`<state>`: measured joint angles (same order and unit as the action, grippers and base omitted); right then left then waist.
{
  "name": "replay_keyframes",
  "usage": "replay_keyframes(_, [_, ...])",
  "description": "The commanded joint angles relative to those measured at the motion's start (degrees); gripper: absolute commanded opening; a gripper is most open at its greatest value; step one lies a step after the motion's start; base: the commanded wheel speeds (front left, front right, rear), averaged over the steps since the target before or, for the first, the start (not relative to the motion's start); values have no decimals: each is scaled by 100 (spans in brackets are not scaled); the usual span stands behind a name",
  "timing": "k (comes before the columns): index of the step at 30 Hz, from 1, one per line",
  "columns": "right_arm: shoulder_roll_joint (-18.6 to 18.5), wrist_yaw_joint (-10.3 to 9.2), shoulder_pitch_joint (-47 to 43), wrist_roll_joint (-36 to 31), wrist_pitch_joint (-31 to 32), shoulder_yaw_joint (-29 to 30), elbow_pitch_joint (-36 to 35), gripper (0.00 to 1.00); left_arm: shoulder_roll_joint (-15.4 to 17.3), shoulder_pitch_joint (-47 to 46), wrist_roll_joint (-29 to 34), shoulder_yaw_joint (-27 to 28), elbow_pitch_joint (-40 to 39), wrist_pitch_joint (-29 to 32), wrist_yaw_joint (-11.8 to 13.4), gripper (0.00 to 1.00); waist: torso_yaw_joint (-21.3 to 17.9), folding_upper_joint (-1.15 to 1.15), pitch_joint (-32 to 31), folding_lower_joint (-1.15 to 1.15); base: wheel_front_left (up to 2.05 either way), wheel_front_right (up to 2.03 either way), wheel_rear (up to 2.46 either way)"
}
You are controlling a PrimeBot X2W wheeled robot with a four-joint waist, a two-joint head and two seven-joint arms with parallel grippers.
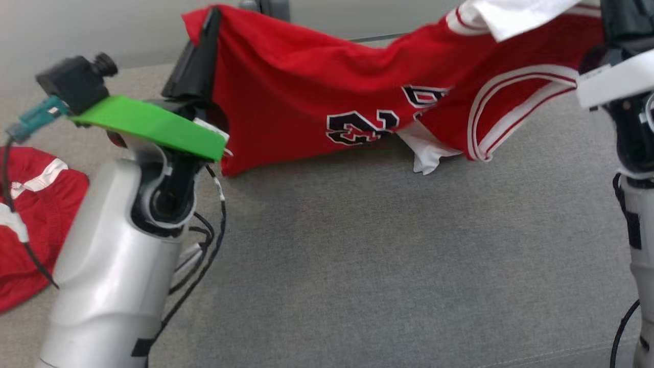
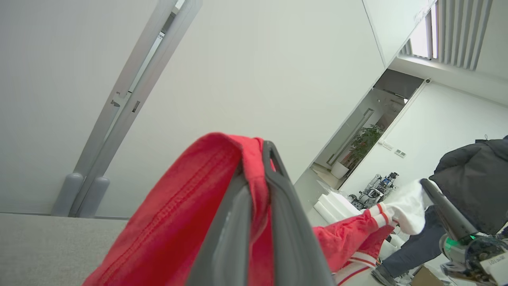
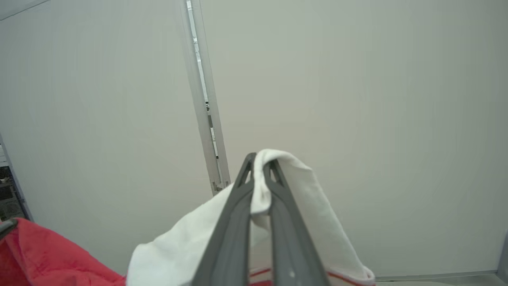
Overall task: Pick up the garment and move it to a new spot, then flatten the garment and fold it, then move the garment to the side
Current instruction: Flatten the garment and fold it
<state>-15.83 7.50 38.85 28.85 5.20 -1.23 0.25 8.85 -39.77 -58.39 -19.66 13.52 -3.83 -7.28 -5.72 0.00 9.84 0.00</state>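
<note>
Nearest us, our pale left forearm (image 1: 102, 266) rises over the grey cloth-covered surface (image 1: 357, 266), which runs back to a plain white wall (image 3: 357, 99). Off to one side is a person (image 2: 472, 178) in a dark jacket. Our left claw (image 2: 258, 159) is pinched tight on a red corner of the basketball jersey (image 1: 306, 102), and our right claw (image 3: 260, 163) on its white fabric. Strung between the 2, the jersey sags, black numerals showing, its lower folds reaching the surface. Another red garment (image 1: 30, 220) lies at left.
</note>
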Motion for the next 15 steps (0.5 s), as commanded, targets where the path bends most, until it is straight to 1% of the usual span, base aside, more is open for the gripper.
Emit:
replay_keyframes(1, [-2,-1,271,46,137,-10,-64,0,125,-211,-145,118,-116,140,37,0,-125,0,-29,0,0,0,0])
replay_keyframes(3, [-43,-1,677,-1,293,-30,-89,0,262,-422,-273,278,-246,323,122,0,-175,0,-29,0,0,0,0])
replay_keyframes(5, [19,-1,1016,47,407,-17,-45,0,323,-636,-397,421,-374,423,203,0,-201,0,-13,0,0,0,0])
replay_keyframes(8, [78,-1,1475,95,532,-7,62,0,396,-936,-410,561,-519,476,328,0,-221,0,57,0,0,0,0])
replay_keyframes(10, [154,-1,1815,124,569,64,167,0,408,-1172,-369,574,-587,523,398,0,-233,0,148,0,0,0,0])
replay_keyframes(14, [298,-1,2264,111,556,193,493,0,252,-1509,-524,679,-503,533,549,0,-266,0,417,0,0,0,0])
replay_keyframes(15, [340,-1,2374,58,543,236,613,0,250,-1630,-478,701,-440,526,591,0,-277,0,546,0,0,0,0])
